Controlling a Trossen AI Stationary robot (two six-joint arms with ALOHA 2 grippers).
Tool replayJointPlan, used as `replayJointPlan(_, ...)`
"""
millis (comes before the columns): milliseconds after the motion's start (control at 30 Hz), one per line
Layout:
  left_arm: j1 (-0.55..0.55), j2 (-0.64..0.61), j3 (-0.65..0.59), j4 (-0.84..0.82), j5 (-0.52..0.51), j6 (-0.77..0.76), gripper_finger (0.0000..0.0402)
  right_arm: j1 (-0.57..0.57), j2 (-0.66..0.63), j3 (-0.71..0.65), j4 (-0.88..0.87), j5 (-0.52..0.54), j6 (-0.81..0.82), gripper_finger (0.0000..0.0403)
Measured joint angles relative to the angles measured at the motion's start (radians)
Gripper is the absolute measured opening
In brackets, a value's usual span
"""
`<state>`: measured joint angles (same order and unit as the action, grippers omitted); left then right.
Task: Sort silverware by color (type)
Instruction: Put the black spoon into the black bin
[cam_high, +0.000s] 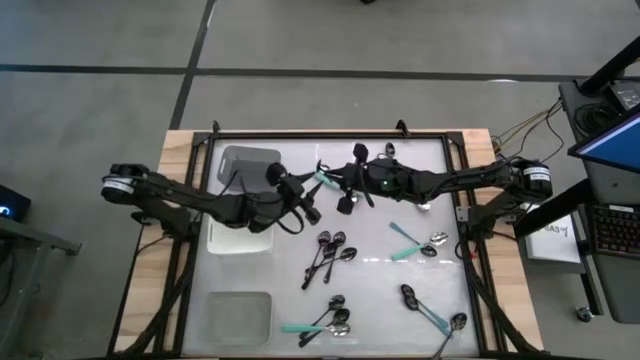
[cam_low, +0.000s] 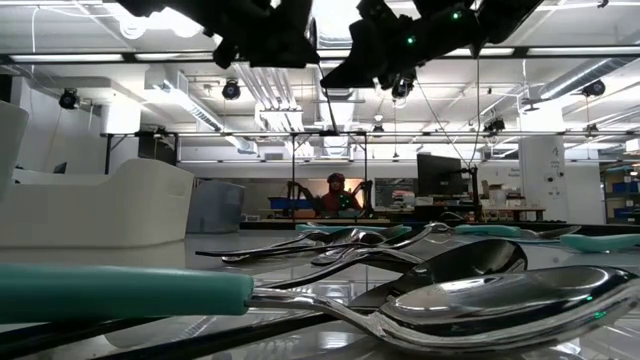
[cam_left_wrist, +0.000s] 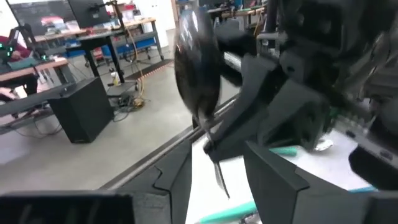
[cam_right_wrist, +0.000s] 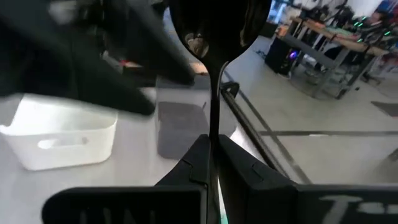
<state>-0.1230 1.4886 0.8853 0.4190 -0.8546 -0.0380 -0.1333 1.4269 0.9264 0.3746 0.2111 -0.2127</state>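
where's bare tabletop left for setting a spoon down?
Free: the strip between the clear bin and the middle spoon cluster, and the patch between that cluster and the teal-handled spoons on the right. Crowded: the far middle, where the left gripper and right gripper meet beside the white bin and grey bin.

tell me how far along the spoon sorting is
Barely started, by the look of it. No spoon visibly lies in the white bin, grey bin or clear bin. In hand: the right gripper pinches a black spoon beside the open left gripper. Left: the spoons scattered on the table.
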Motion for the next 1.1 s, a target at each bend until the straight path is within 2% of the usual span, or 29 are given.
replayJointPlan(200,0.017,0.022,0.005,0.018,-0.055,-0.013,0.0134,0.0,0.0,0.0,0.01,0.003,-0.015,0.0009)
replayJointPlan(633,0.021,0.021,0.005,0.076,-0.028,-0.053,0.0134,0.0,0.099,0.0,0.146,0.002,-0.116,0.0009)
replayJointPlan(867,0.021,0.021,0.005,0.076,-0.067,-0.053,0.0133,0.0,0.126,0.0,0.198,0.018,-0.144,0.0009)
replayJointPlan(1100,0.022,0.021,0.005,0.076,-0.179,-0.052,0.0113,0.0,0.121,0.0,0.209,0.084,-0.18,0.0009)
